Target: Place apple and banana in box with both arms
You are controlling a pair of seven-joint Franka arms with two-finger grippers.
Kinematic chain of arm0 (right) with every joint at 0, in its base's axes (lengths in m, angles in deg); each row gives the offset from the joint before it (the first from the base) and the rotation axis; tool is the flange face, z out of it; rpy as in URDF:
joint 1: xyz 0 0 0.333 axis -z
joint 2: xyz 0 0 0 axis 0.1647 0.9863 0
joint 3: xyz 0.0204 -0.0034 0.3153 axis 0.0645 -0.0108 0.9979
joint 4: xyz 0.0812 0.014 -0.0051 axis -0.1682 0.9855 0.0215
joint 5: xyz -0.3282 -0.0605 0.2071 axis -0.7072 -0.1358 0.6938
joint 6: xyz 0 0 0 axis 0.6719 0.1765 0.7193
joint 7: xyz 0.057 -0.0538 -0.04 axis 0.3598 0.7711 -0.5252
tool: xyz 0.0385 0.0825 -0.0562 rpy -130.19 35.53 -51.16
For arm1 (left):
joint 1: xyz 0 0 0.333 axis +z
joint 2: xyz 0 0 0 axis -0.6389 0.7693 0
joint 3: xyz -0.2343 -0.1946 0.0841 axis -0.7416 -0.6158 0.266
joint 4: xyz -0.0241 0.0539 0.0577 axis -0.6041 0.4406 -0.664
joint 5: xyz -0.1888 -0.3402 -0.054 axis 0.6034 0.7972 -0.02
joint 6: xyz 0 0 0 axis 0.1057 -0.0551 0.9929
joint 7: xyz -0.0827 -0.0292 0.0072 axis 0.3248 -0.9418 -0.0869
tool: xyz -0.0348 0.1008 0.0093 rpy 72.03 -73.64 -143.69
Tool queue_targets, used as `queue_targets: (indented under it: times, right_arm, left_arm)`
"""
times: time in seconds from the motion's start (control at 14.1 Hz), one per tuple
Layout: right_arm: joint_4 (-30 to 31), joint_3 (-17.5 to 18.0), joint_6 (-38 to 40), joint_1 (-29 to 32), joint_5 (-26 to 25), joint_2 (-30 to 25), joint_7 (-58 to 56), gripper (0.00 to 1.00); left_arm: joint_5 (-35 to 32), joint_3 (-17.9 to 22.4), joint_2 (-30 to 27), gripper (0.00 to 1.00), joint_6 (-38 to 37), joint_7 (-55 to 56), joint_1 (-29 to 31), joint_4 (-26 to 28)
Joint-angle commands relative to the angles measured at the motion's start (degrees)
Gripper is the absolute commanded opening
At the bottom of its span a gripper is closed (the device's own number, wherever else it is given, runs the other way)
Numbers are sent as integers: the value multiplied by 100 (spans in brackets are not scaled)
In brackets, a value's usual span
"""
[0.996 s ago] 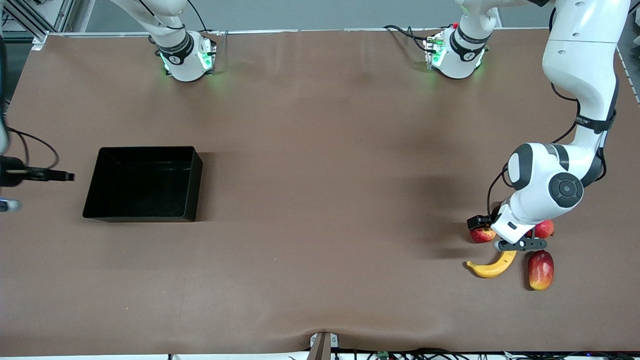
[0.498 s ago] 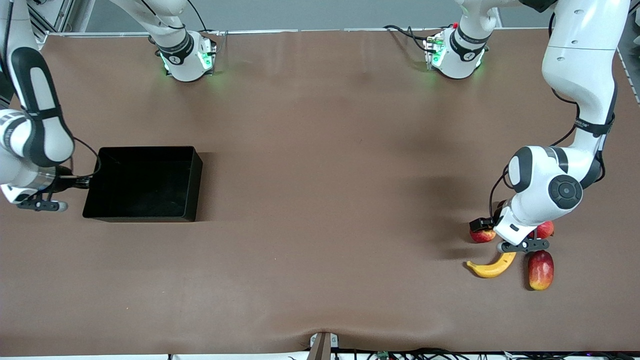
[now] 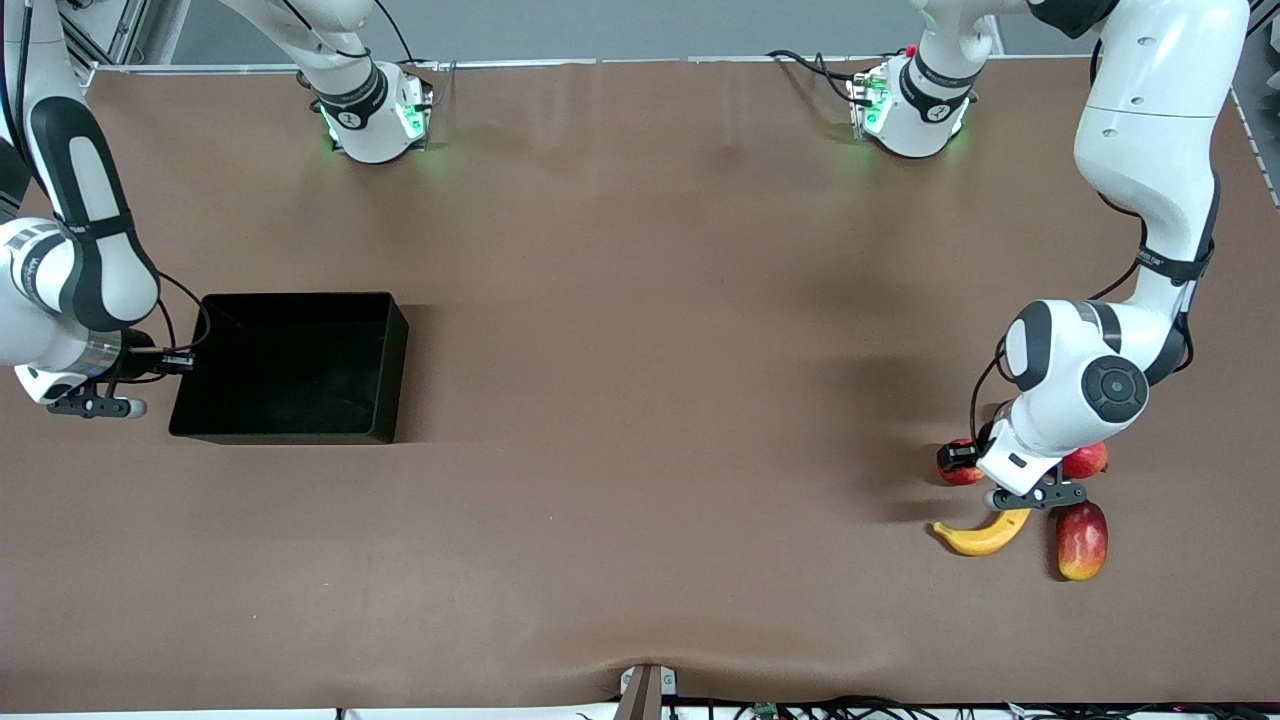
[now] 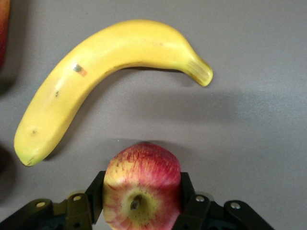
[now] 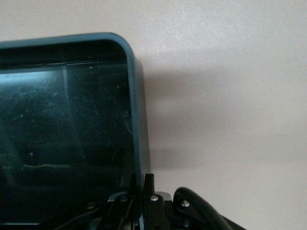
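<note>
My left gripper (image 3: 958,458) is shut on the apple (image 3: 965,476), low at the table. The left wrist view shows the red-yellow apple (image 4: 141,177) squeezed between both fingers of the left gripper (image 4: 141,191). The yellow banana (image 3: 975,540) lies on the table just nearer the front camera than the apple, and it also shows in the left wrist view (image 4: 110,62). My right gripper (image 3: 175,362) is shut on the end wall of the black box (image 3: 300,297), one finger inside and one outside. The right wrist view shows the gripper (image 5: 140,184) on that wall (image 5: 136,120). The box is empty.
A red-yellow mango-like fruit (image 3: 1081,540) lies beside the banana toward the left arm's end. A smooth pink-red round fruit (image 3: 1088,460) sits under the left arm's wrist. The brown table's front edge is near the fruits.
The right arm swung in from the table's end and its gripper closed on the box wall; the box shifted slightly toward the left arm's end. The left arm shifted slightly over the apple.
</note>
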Motion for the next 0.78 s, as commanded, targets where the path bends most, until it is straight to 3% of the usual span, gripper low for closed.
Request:
queue_targets:
  times: [0.0, 0.36, 0.5, 0.71]
  right_arm:
    - [-77, 8, 280, -21, 71, -155, -57, 0]
    - [-1587, 25, 3160, -625, 238, -208, 336, 0]
    - [-1887, 25, 3716, -977, 439, -270, 1170, 0]
    - [-2142, 261, 3903, -1810, 643, -253, 1008, 0]
  left_arm:
    - [-152, -12, 9, 0, 49, 132, 8, -104]
    - [-143, -56, -421, 0, -327, 280, -254, -95]
    - [-143, -47, -527, 0, -461, 622, -483, -104]
    - [-143, -56, -728, 0, -645, 808, -615, -104]
